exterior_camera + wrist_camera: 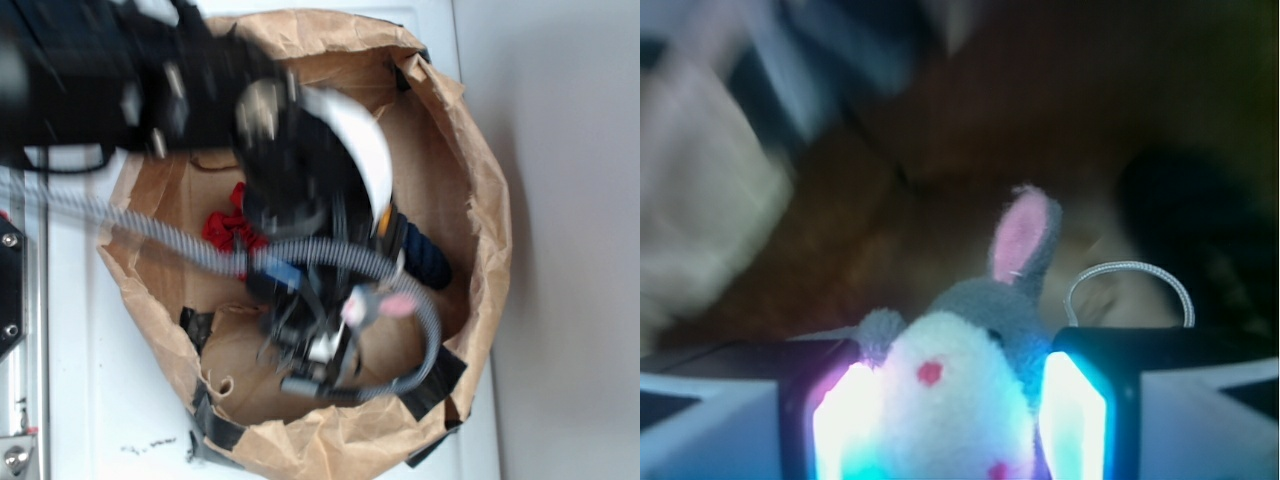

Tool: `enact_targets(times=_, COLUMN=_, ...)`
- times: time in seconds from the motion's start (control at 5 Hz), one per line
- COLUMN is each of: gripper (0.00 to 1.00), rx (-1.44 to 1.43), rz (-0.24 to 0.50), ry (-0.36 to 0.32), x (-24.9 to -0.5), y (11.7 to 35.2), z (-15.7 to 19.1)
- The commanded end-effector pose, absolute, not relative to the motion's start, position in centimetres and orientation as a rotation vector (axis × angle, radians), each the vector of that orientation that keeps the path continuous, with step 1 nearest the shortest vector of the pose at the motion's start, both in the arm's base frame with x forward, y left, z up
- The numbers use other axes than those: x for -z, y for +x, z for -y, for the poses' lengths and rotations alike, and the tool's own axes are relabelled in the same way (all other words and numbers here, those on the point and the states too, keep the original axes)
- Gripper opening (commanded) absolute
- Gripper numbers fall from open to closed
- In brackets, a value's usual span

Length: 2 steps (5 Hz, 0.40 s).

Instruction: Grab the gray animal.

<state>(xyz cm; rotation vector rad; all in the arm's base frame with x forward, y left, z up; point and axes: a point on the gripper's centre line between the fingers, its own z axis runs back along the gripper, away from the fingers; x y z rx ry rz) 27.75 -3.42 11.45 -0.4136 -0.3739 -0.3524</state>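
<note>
Exterior view: the gripper (335, 345) is inside the brown paper bag (480, 180), with the gray animal (372, 306) at its fingertips, near the dark blue rope (425, 255) and red cloth (228, 228). Wrist view: the jaws are clamped on the gray animal (960, 390), which sits between the two lit pads (1072, 415).

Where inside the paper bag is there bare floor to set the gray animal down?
Bare floor lies at the bag's lower left, and along the right wall above the blue rope. The middle is crowded: red cloth, cables, and the gripper shut on the gray animal.

The wrist view's bottom edge cuts off the gray animal (965, 385); surroundings blur.
</note>
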Motion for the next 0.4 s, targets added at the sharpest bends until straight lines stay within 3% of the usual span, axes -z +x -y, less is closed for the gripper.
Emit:
enact_targets(times=0.0, gripper=0.00, rx=0.160, rz=0.400, ry=-0.386, x=-17.2, y=28.4, z=-2.4)
enact_targets(times=0.2, gripper=0.00, rx=0.084, rz=0.281, ry=-0.269, x=-18.8, y=28.0, z=-3.9)
